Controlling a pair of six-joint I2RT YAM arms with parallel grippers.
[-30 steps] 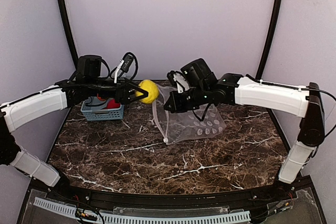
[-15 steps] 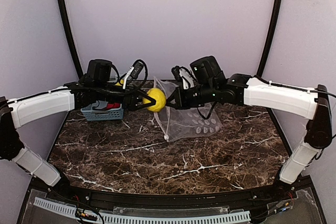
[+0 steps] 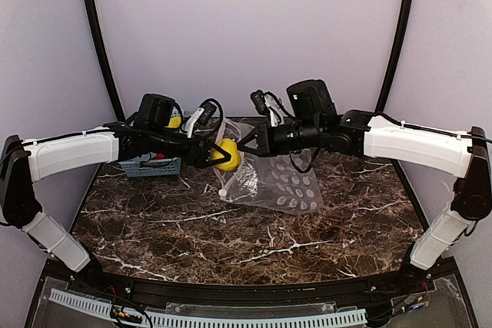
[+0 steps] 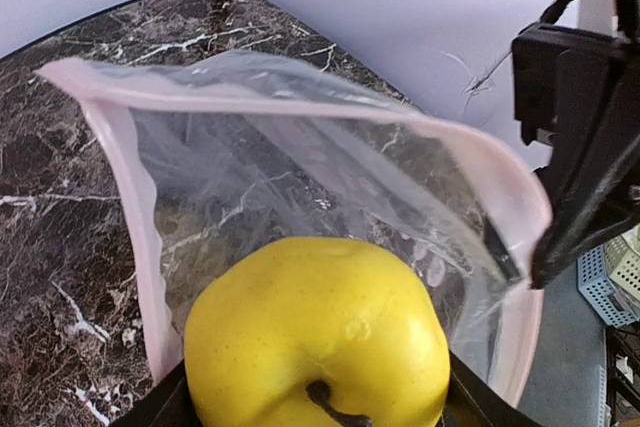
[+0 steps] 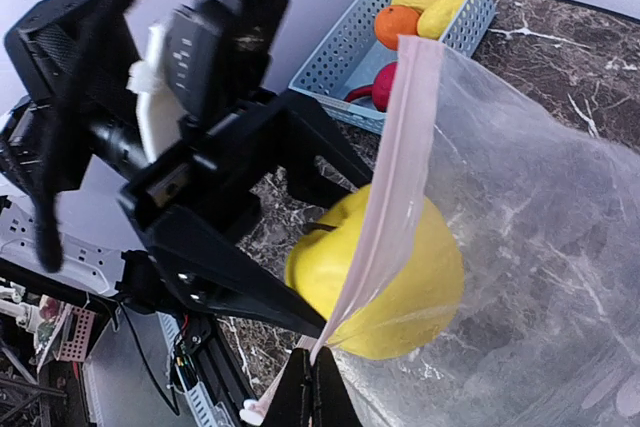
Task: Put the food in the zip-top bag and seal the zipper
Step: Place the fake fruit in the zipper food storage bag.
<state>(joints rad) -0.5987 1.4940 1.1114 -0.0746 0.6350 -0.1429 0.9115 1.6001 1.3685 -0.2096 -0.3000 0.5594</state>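
Observation:
A yellow toy apple (image 4: pixel 320 327), one piece of the food, sits in my left gripper (image 4: pixel 318 415), which is shut on it from both sides. In the top view the left gripper (image 3: pixel 223 155) holds the apple (image 3: pixel 227 156) at the open mouth of the zip-top bag (image 3: pixel 280 183). My right gripper (image 5: pixel 320 387) is shut on the pink zipper (image 5: pixel 400 167) and holds the mouth up and open. The strip crosses in front of the apple (image 5: pixel 335 257), so the fruit is partly inside. The white slider (image 5: pixel 250 409) hangs at the strip's low end.
A blue slatted basket (image 5: pixel 350 47) stands at the back left, behind the left arm, holding an orange ball (image 5: pixel 397 25), yellow pieces (image 5: pixel 445 5) and a red piece (image 5: pixel 385 82). The bag's dotted body lies on the dark marble table (image 3: pixel 231 243).
My left gripper has carried the apple right, from beside the basket to the bag's mouth. The right gripper has drawn the zipper edge up and leftward, so the mouth now faces the apple.

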